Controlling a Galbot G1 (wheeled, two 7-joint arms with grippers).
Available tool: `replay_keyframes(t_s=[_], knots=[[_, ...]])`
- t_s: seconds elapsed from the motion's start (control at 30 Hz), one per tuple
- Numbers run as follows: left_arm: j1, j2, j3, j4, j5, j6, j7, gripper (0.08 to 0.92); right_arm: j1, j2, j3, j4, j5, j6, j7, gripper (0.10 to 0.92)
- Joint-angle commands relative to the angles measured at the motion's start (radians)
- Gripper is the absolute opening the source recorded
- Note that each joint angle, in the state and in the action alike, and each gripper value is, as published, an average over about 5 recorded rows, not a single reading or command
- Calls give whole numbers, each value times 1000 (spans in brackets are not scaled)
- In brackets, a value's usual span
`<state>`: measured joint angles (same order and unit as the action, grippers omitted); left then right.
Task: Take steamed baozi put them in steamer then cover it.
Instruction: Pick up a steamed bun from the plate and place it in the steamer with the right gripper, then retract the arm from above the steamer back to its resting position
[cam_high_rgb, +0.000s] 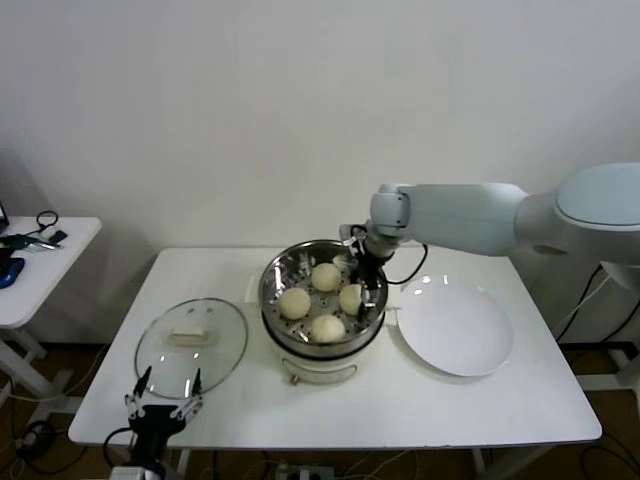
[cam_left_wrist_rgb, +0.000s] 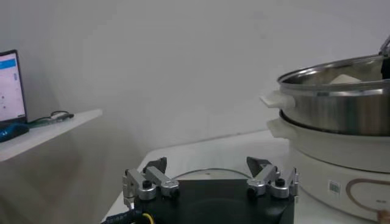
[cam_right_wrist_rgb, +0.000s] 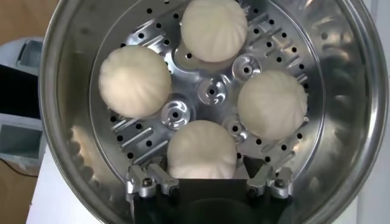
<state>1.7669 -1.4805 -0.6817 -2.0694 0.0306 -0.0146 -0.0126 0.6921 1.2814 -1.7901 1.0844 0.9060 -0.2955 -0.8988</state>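
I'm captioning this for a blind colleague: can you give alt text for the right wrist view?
Four steamed baozi sit on the perforated tray of the steamer, seen from above. The right gripper hangs open over the nearest bun.

I can't read any words or nos. here. The steamer base has a small sticker and a curved mark, too tiny to read. The screen beside my bench shows lines, too blurry.
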Motion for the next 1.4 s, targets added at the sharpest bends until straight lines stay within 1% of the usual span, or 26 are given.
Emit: replay_keyframes(t_s=[0.03, 0.3, 0.47, 0.6, 0.8, 0.93, 1.0, 1.17, 1.4], knots=[[-10, -4, -1, -3, 4, 6, 0, 823, 22, -30, 21, 16, 0, -2, -16, 821], [-8, -5, 3, -7, 12, 8, 1, 823, 83, -89, 48, 61, 11, 8, -55, 823], [-4, -6, 4, -7, 15, 7, 0, 823, 102, -154, 101, 80, 11, 41, -23, 823], [-5, -4, -2, -4, 22, 6, -2, 823, 122, -233, 129, 128, -14, 133, 61, 823], [-14, -1, -10, 10, 56, -2, -6, 823, 123, -383, 126, 240, -38, 290, 320, 823], [-13, -3, -13, 0, 97, -11, -7, 823, 13, -508, 234, 287, -34, 374, 485, 823], [-16, -7, -12, -8, 112, -10, -8, 823, -70, -562, 309, 303, -30, 402, 540, 823], [-31, -15, -10, -25, 135, 3, -17, 823, -309, -683, 549, 339, -64, 441, 625, 823], [-41, -29, -37, -47, 256, 3, -30, 823, -692, -765, 944, 374, -151, 450, 701, 823]])
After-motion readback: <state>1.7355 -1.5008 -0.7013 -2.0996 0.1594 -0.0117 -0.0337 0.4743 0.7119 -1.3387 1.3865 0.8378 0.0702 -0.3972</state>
